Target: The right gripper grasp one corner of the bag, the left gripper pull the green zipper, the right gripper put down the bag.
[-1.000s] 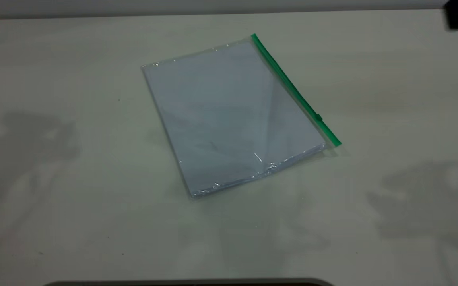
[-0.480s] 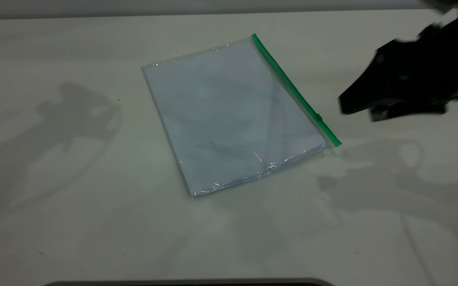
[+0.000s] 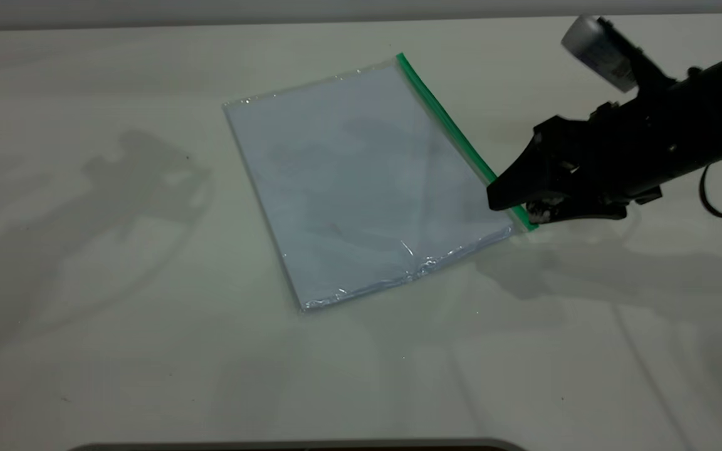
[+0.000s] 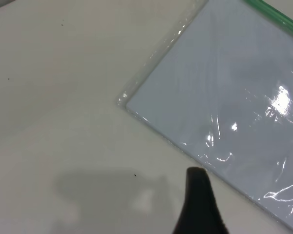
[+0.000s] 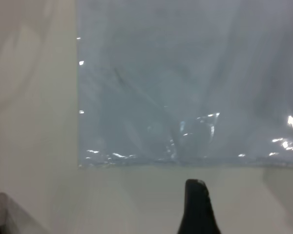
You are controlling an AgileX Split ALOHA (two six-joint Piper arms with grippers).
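Note:
The bag [image 3: 361,181] lies flat on the table, clear plastic with white paper inside. The green zipper [image 3: 439,113] runs along its right edge. Its slider tab is hidden behind my right gripper. My right gripper [image 3: 514,210] is low at the bag's near right corner, with its jaws apart around the zipper's end and holding nothing. In the right wrist view the bag [image 5: 185,87] fills the upper part. My left gripper is out of the exterior view. A black part of it [image 4: 198,204] shows over bare table beside an edge of the bag [image 4: 224,87], with the zipper [image 4: 273,12] far off.
The pale table [image 3: 116,351] surrounds the bag, with arm shadows at the left and under the right arm. A dark rim [image 3: 298,446] lies along the near edge. The table's far edge [image 3: 210,25] runs along the top.
My right gripper has come in from the far right corner and dropped to the bag's near right corner. The left arm's shadow has shifted towards the bag. The bag has not moved.

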